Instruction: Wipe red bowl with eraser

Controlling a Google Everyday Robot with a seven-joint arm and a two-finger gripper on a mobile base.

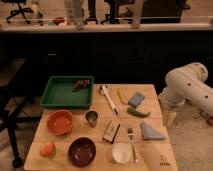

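Camera view: wooden tabletop (156,150), dim room. Red bowl (60,122) just left of the metal cup (91,118), eraser (111,131) just right. End effector (170,118), wide and empty, far right. Risk: reaching the eraser may topple the close-standing cup.

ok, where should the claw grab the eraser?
Mid-length, across its two long sides, straight down from above. The eraser lies flat and narrow, with gaps to the cup and fork either side. The claw hangs beside the table's right edge.
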